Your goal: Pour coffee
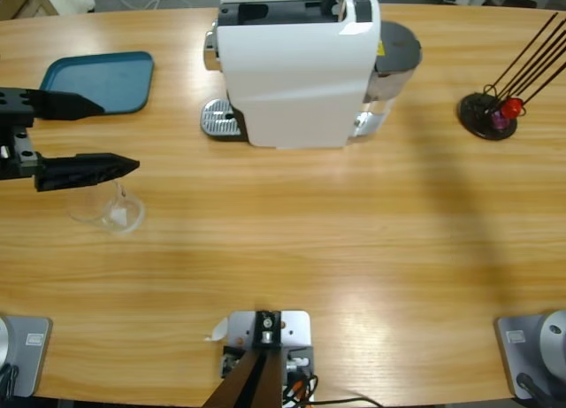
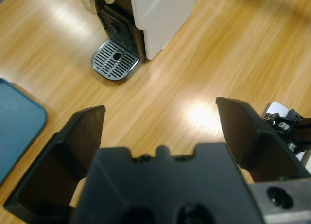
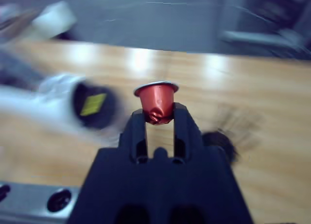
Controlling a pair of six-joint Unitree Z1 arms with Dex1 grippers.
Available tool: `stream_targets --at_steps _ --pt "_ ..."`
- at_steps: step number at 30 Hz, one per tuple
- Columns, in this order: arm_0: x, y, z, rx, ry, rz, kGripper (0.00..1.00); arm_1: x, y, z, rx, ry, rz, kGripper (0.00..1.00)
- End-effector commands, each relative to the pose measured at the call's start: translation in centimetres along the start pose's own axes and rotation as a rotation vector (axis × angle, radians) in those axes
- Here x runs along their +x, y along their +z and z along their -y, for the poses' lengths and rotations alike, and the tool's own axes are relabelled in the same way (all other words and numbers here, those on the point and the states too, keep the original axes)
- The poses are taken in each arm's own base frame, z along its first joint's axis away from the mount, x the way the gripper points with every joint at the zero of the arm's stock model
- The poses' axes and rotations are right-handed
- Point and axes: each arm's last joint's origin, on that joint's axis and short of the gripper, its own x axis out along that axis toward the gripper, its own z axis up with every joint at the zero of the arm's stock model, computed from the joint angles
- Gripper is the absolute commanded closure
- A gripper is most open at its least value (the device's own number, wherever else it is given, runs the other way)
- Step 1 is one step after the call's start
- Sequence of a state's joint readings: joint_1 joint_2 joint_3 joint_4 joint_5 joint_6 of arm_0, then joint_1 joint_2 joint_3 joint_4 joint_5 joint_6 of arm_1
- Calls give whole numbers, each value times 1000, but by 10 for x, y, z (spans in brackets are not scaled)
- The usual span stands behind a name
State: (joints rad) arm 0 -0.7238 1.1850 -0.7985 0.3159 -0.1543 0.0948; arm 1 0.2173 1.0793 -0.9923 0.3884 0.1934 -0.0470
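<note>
Left gripper (image 1: 119, 136) comes in from the 9 o'clock edge of the long wooden table (image 1: 309, 249), its two black jaws spread wide with nothing between them

- Small clear drinking glass (image 1: 108, 211) stands upright on the table, at 7 o'clock from the tip of the gripper's nearer jaw, just beside it; contact cannot be told
- Coffee: no dark layer can be made out in the glass from above, so where it lies cannot be told
- Flat blue rectangular tray (image 1: 99, 82) lies at 1 o'clock from the left gripper, close past its farther jaw
- Big white coffee machine (image 1: 301, 67) stands at 12 o'clock on the table; its round metal drip grate (image 1: 221, 120) sticks out at the machine's 8 o'clock corner, bare
- Round black stand with thin dark rods (image 1: 486, 116) sits at 2 o'clock on the table, well apart from the machine; a small red piece (image 1: 511, 107) and a purple one rest on it

Left wrist view: left gripper (image 2: 160, 110) looks over bare wood toward the drip grate (image 2: 115, 60) and the machine (image 2: 160, 15) at 12 o'clock, the tray (image 2: 17, 127) at 9 o'clock

Right wrist view: right gripper (image 3: 158, 118) is pressed onto a small red coffee capsule with a silver rim (image 3: 156, 100), rim upward, held above the table (image 3: 272, 88); blurred white machine (image 3: 58, 100) at 9 o'clock. This gripper cannot be placed in the high view
</note>
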Motion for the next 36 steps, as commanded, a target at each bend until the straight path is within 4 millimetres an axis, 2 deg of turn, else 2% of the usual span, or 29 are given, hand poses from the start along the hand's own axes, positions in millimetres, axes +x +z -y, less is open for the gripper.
stream_targets --at_steps 1,5,9,14,19,25,31,36 --pt "-44 -25 6 -7 37 67 9 33 29 -65 -492 518 -86 1000" --pt "-56 -31 7 -9 47 84 9 63 54 -101 -624 644 -94 1000" --pt "-57 -34 8 -12 49 81 9 109 77 -144 -677 717 -117 1000" --pt "-59 -36 7 -17 58 85 9 166 89 -167 -717 750 -121 1000" --pt "-59 -36 7 -19 56 86 9 214 86 -177 -720 761 -156 1000" --pt "-57 -38 7 -21 54 78 9 234 75 -172 -759 748 -202 1000" --pt "-56 -40 7 -23 54 71 9 229 82 -154 -790 657 -205 998" --pt "-57 -41 7 -24 55 72 9 230 79 -149 -809 633 -228 998"
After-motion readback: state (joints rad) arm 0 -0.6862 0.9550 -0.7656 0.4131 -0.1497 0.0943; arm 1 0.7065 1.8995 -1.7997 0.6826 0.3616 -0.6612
